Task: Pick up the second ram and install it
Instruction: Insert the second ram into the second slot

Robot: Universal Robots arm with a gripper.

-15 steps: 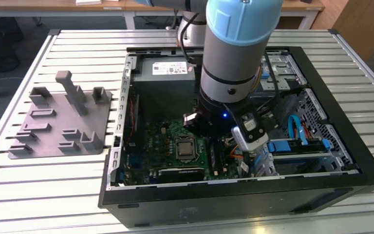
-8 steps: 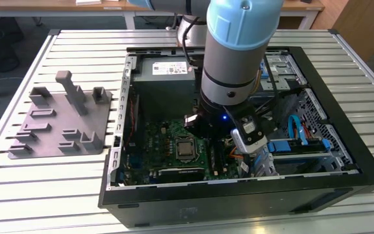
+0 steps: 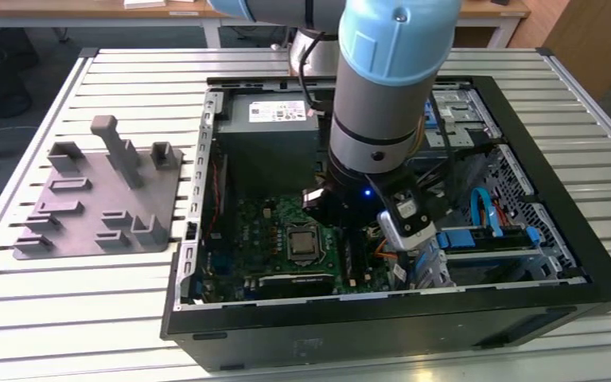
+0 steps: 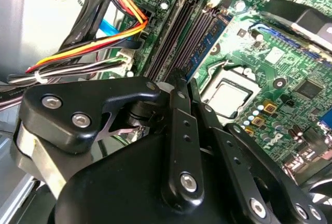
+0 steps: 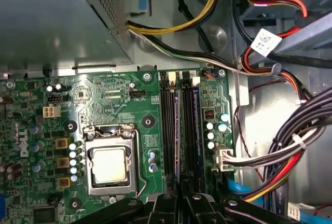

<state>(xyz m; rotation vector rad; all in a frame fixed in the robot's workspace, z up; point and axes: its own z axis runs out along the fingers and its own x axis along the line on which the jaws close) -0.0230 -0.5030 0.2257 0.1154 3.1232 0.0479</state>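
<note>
Gripper (image 4: 187,85) | fingers narrow, pinching one second ram (image 4: 210,40) | four black slots (image 5: 167,125) | one grey holder (image 3: 99,203)

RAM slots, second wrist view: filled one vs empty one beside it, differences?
The filled slot holds a blue stick; the empty slot shows a bare dark channel. The filled slot lies nearer the CPU socket, the empty slot nearer the cables. Both run parallel.

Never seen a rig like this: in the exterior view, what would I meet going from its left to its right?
Grey plastic holder → motherboard inside the open computer case → the arm's gripper → blue cables.
</note>
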